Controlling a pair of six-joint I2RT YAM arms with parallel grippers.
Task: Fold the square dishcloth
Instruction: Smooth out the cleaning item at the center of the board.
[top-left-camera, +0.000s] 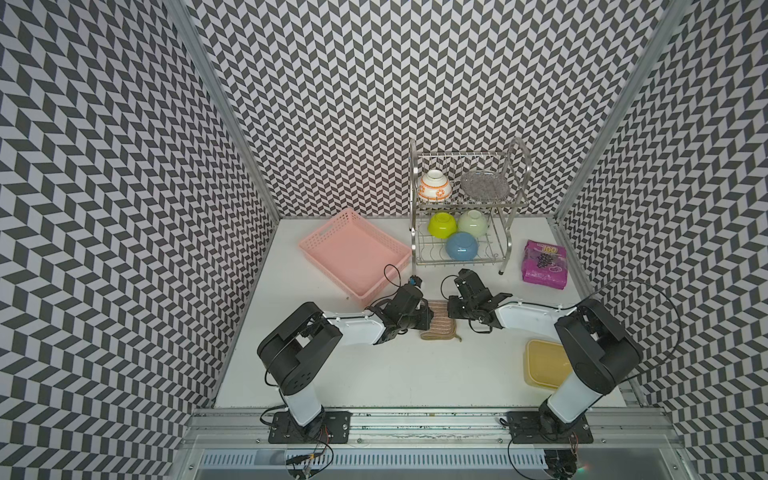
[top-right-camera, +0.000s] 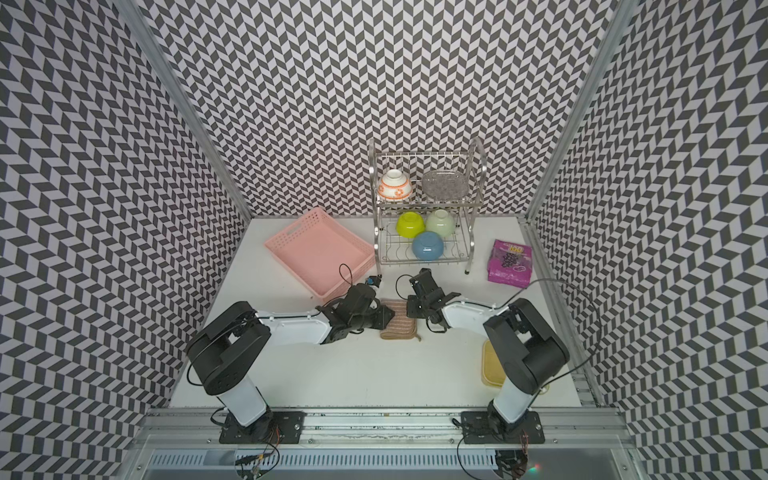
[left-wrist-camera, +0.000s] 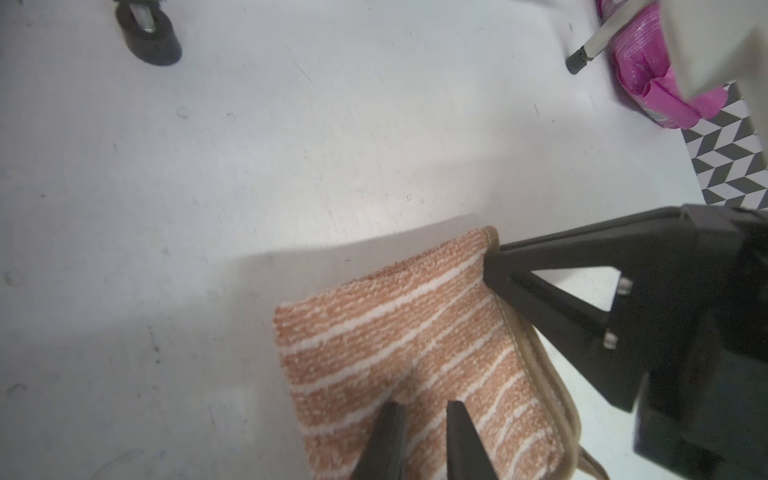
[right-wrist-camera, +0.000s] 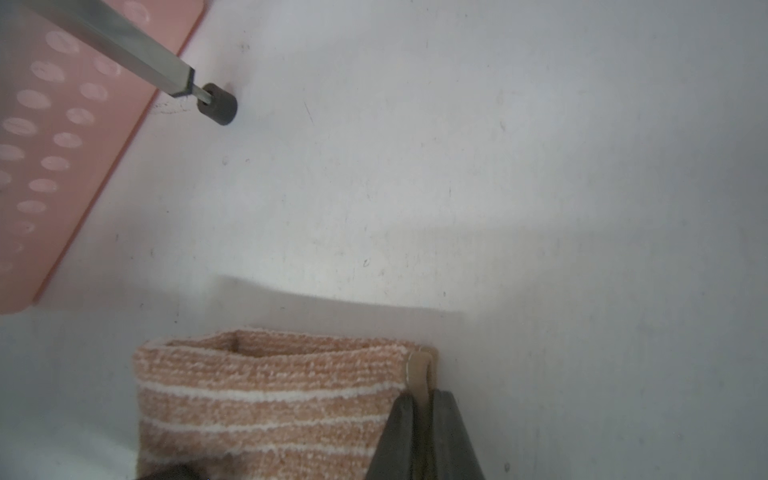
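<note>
Jaws on dishcloth (top-left-camera: 441, 322) — basket (top-left-camera: 305, 245), rack (top-left-camera: 490, 262) near

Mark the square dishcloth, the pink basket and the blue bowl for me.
square dishcloth (top-left-camera: 442, 323): in a top view, striped middle.
pink basket (top-left-camera: 357, 253): in a top view, bare floor.
blue bowl (top-left-camera: 462, 246): in a top view, its middle.

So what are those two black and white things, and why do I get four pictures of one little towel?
They are two robot arms fixed at the table's front edge. Two pictures look down from above, side by side like eyes. The two close-ups come from a camera on each arm's wrist. On the table lie a striped dishcloth, a pink basket, a dish rack with bowls, a purple packet and a yellow box. The right claw pinches the cloth's tan edge; the left claw seems to pinch its striped face.
</note>
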